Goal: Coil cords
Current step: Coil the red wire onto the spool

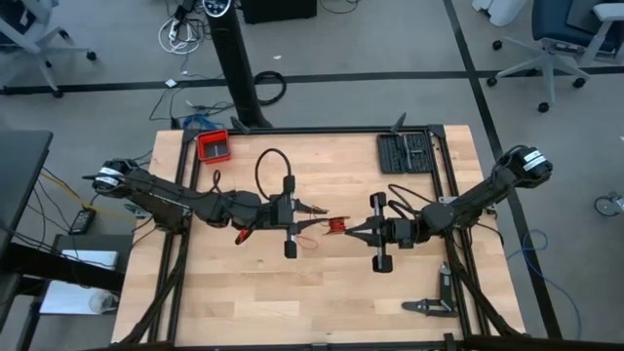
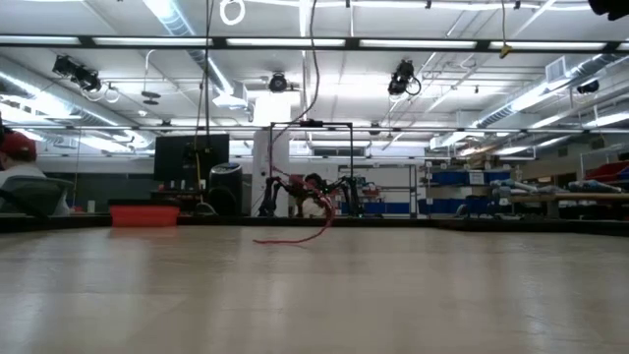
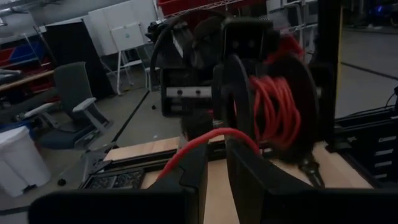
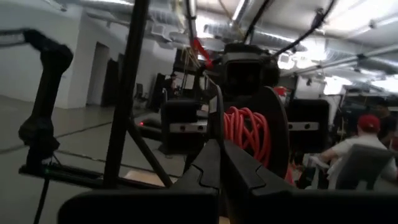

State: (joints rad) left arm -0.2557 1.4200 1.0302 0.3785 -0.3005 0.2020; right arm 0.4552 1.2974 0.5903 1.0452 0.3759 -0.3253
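A pale wooden table [image 1: 322, 292] edged by a black frame carries little; a red tray [image 1: 214, 146] sits at its far left corner and a dark tool case [image 1: 406, 152] at its far right; beyond the frame is grey floor with office chairs [image 1: 556, 39] and a black post [image 1: 234, 68]; the low view shows a lit workshop with shelving, and a person in a red cap [image 2: 16, 147] at its left edge. The two arms meet at mid-table, well clear of every edge; the near half of the wood lies bare but for a small black tool at the right. The left gripper [image 1: 314, 216] has its fingers part open, and across them lies the red cord [image 3: 205, 140], which runs on to red coils [image 3: 273, 112] wound on a black spool at the right gripper's fingertips; the right gripper [image 1: 353, 232] has its fingers fully closed, tips at the small red bundle [image 1: 335, 227] between the two grippers; a loose red strand [image 2: 300, 236] trails down onto the wood.
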